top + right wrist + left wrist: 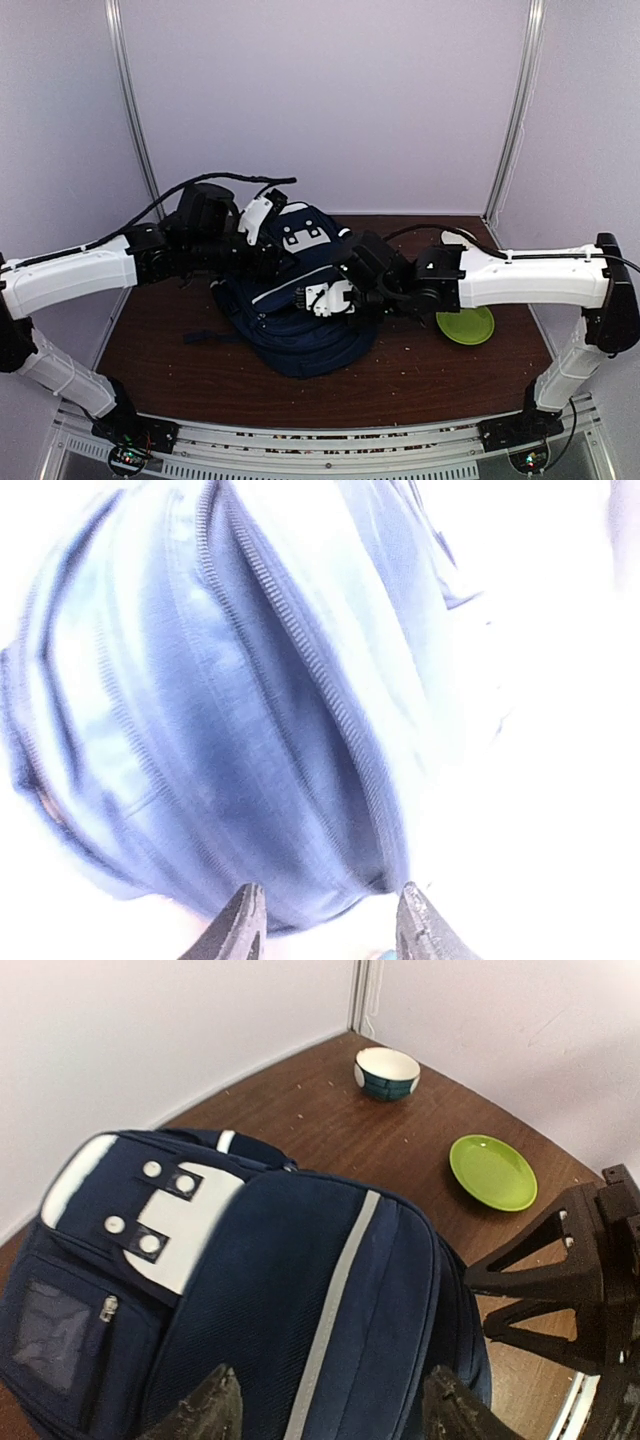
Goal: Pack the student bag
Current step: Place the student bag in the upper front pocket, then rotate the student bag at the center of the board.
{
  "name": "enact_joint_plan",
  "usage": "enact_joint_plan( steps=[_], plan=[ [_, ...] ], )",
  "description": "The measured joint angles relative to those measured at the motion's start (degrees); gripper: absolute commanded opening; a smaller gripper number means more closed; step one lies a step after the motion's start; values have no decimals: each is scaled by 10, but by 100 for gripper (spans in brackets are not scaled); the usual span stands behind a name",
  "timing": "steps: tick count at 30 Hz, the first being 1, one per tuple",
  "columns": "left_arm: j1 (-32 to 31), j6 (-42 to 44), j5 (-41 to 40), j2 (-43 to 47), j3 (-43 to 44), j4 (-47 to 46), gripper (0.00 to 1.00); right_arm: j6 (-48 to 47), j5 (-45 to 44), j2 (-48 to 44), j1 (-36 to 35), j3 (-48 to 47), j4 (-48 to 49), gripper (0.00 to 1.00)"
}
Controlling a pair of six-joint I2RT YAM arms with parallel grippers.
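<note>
The student bag (300,330) lay slumped in the middle of the brown surface (160,350), front side up. Its white patch (180,1225) with the dark squares sat towards the far end, and the pale stripe (335,1300) ran down the front panel. Both arms leaned in over it from either side, which I took as one readying to steady the soft fabric while the other worked an opening.

The left pincer (330,1410) hung just above the front panel with its jaws spread wide, straddling the stripe and grasping nothing. From that spot it could press down or pinch a fold to keep the bag from sliding.

The right pincer (325,930) was also released, its two fingertips apart and close over the bag's side. A zipper (300,650) ran between bulging seams there. That wrist view was badly washed out, so I could not tell whether the zipper was closed all the way, nor where its pull sat.

A green plate (492,1172) rested on the surface just beside the bag, under the right arm, and a small bowl (387,1072) stood well apart near the back corner. Nothing appeared to be packed yet. By my reckoning the job was at its start, with getting a compartment open the first need.
</note>
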State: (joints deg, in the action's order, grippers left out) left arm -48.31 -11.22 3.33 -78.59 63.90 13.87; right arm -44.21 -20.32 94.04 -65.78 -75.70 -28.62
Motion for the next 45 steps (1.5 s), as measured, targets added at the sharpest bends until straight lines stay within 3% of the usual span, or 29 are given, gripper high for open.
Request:
enact_joint_plan(
  steps=[7,10,12,18,21,26,31,40,45],
  plan=[
    [0,-9,-75,102,-45,29,64,65,77,-64,5,60,-34,43],
    [4,-25,-102,117,-81,51,47,91,114,-80,10,91,-49,41],
    [12,-40,-109,118,-103,69,44,106,135,-84,16,103,-57,41],
    [26,-78,-120,128,-158,107,44,146,194,-81,51,122,-63,39],
    [26,-89,-120,130,-168,113,51,161,210,-71,71,122,-58,38],
    [26,-88,-68,129,-195,92,61,179,246,-49,106,104,-59,38],
    [26,-82,-24,139,-229,71,62,187,261,-49,118,99,-59,38],
    [26,-62,22,76,-229,46,46,192,281,-49,118,99,-54,37],
    [26,-52,38,59,-214,47,27,192,282,-49,119,100,-49,37]
  ],
)
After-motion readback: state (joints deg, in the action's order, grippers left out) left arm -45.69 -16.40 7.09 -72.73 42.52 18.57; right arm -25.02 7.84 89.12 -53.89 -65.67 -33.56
